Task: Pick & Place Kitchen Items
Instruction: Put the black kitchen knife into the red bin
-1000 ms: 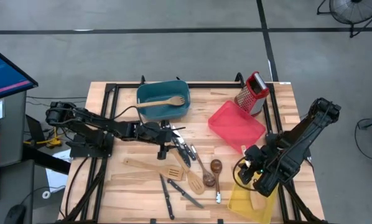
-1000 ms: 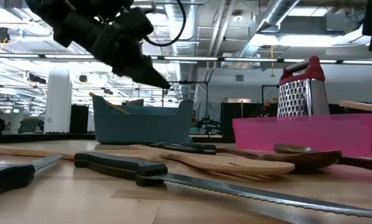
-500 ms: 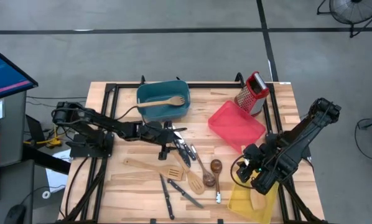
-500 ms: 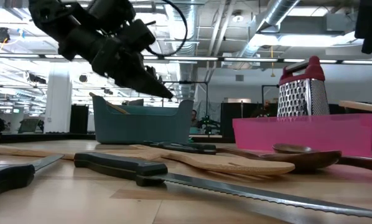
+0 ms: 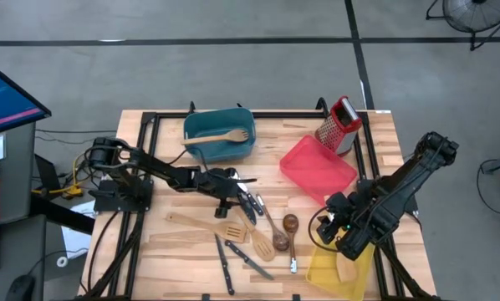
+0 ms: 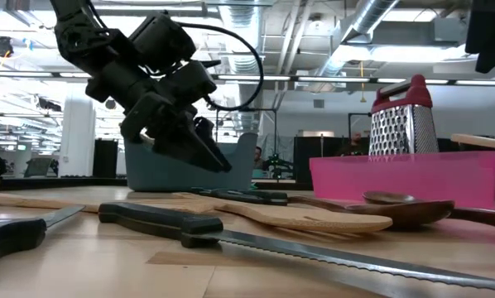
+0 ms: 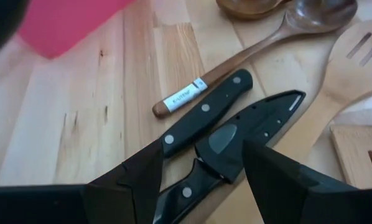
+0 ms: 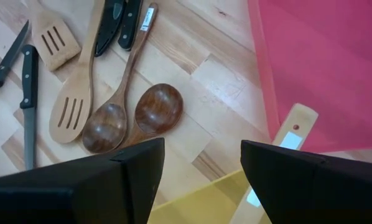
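Lowered since the earlier frames, the left tool (image 5: 236, 186) now sits just above the black-handled knives (image 7: 204, 118) at mid-surface, its fingers (image 7: 136, 180) apart and holding nothing. Two knives lie side by side under it, beside a brown spoon handle with a white label (image 7: 181, 98). Pale slotted turners (image 5: 258, 241) and two dark-bowled spoons (image 8: 136, 115) lie nearer on the wooden surface (image 5: 166, 251). One wooden utensil rests across the teal bin (image 5: 219, 134). Right tool (image 5: 332, 234) hangs over the yellow bin (image 5: 325, 267), fingers apart, empty; a pale wooden handle (image 8: 284, 140) leans there.
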Available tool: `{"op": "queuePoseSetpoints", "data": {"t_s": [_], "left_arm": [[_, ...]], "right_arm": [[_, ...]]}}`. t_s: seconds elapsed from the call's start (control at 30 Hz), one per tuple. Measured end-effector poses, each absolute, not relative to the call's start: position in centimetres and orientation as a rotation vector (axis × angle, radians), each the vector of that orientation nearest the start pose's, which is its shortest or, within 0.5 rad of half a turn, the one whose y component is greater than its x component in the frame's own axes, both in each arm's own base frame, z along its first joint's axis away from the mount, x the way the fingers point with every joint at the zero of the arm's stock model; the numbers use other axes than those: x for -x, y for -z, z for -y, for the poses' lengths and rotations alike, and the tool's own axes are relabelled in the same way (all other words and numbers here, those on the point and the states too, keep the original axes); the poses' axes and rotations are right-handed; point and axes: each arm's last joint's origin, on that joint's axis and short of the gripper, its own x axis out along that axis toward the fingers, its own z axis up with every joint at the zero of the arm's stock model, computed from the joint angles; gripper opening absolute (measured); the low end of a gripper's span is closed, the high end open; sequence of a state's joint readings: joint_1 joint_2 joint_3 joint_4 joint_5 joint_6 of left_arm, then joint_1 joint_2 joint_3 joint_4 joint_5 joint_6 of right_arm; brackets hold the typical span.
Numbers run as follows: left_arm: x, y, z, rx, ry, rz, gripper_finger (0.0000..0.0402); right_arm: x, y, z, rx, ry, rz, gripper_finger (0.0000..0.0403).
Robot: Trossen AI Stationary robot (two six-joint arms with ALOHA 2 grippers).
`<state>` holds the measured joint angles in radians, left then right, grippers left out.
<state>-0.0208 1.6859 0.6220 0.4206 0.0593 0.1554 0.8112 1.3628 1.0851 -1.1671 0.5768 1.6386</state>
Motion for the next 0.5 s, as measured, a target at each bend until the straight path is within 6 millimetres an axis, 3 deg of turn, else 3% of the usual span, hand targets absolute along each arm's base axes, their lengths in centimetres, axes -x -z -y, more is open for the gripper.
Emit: {"op": "queuePoseSetpoints", "data": {"t_s": [0.5], "left_arm": [[-29.33, -11.39, 0.11, -0.120, 0.045, -0.740, 0.0200]], "right_arm": [[-16.93, -26.11, -15.53, -0.546, 0.663, -0.876, 0.0221]]}}
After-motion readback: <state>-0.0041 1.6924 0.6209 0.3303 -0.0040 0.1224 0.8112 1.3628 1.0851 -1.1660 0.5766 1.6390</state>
